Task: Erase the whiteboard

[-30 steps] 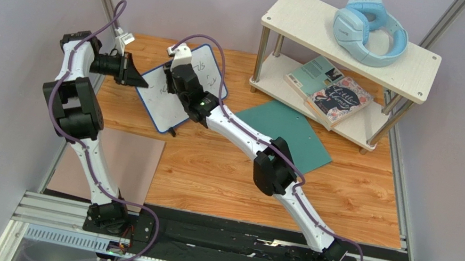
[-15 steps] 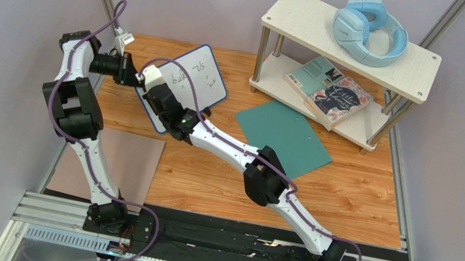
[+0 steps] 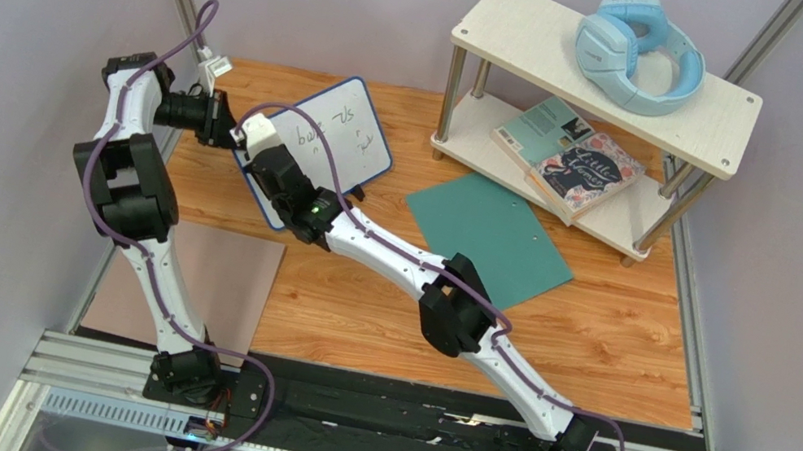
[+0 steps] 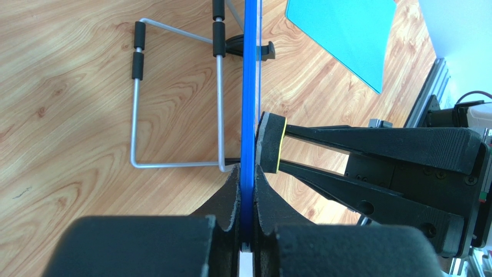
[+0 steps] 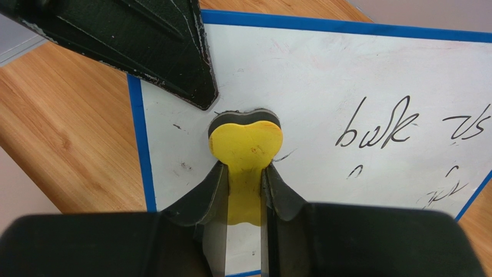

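Within left tool [image 4: 247, 176]: whiteboard [image 5: 323, 69] rim; right tool [image 5: 245, 171] presses eraser [image 5: 245, 135] onto face.

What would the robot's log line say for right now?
left hand: shut on whiteboard edge | right hand: shut on yellow eraser, against board beside left hand | black writing: not yet wiped

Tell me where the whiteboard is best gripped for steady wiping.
Grip the whiteboard by its thin blue side rim, coming edge-on from the left, one finger on each face. It stands tilted on a wire stand, and this leaves the written face free. The left gripper clamps it so.
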Robot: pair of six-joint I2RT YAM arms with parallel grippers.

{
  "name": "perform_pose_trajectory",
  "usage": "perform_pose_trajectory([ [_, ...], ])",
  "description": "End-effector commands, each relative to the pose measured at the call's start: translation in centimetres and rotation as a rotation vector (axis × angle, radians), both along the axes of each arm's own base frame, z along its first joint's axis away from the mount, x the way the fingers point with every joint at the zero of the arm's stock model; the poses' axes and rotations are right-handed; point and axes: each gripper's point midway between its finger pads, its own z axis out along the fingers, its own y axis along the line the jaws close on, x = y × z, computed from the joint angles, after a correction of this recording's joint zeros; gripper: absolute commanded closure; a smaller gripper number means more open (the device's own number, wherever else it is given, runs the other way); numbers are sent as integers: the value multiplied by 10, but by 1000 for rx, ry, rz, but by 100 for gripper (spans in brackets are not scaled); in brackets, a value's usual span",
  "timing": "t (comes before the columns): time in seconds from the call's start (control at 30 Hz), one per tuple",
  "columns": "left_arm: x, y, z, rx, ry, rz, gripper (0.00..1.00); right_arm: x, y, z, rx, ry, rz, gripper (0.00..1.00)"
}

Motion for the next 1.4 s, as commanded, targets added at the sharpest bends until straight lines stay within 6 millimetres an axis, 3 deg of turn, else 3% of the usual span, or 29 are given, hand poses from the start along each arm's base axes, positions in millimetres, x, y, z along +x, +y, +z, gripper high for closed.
perform_pose_trajectory([
  [0.0,-11,-20,21,-9,-53,-80,100,19,4,-2,72,11,21,100],
  [0.3,-14,-26,20,-8,-43,-99,100,25,20,23,227,-4,77,100],
  [0.43,-15,-26,20,-11,-42,-100,100,38,14,21,277,3,33,100],
  [0.63,-16,-27,19,-14,-38,-102,100,68,-18,11,260,-13,-109,100],
  [1.13,-20,-29,19,-12,-29,-116,100,155,-128,-22,158,-24,-410,100],
  [1.27,-20,-29,20,-10,-29,-115,100,151,-121,-15,144,-16,-347,100],
  [1.37,-19,-29,20,-11,-25,-113,100,129,-95,-16,126,-1,-219,100],
])
